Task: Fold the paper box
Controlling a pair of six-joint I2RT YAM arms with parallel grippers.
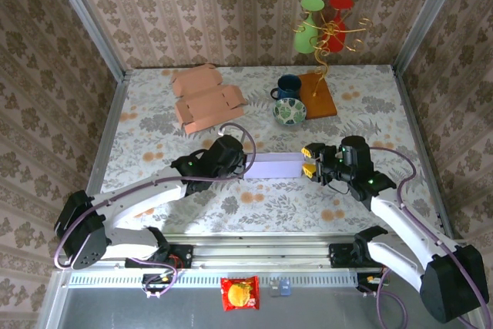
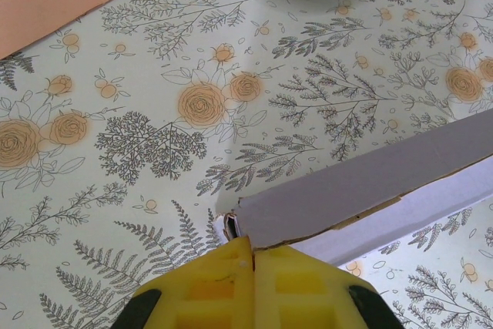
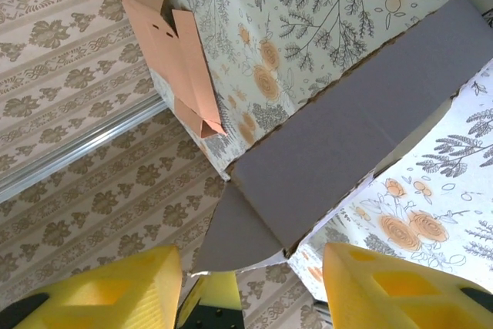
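The paper box (image 1: 273,166) is a long lavender carton lying across the middle of the table. My left gripper (image 1: 245,167) is at its left end. In the left wrist view the yellow fingers (image 2: 208,290) are pressed together, and the left gripper (image 2: 253,248) is shut on the corner edge of the paper box (image 2: 370,190). My right gripper (image 1: 308,163) is at the right end, open. In the right wrist view the box's (image 3: 362,136) rounded end flap (image 3: 243,236) sits in the gap of the right gripper (image 3: 248,260), touching neither finger (image 3: 123,290).
Flat salmon cardboard blanks (image 1: 204,98) lie at the back left. A blue mug (image 1: 289,86), a patterned bowl (image 1: 290,112) and a wooden board (image 1: 317,96) with a gold stand are at the back right. Walls enclose three sides. A red snack packet (image 1: 240,293) lies below the rail.
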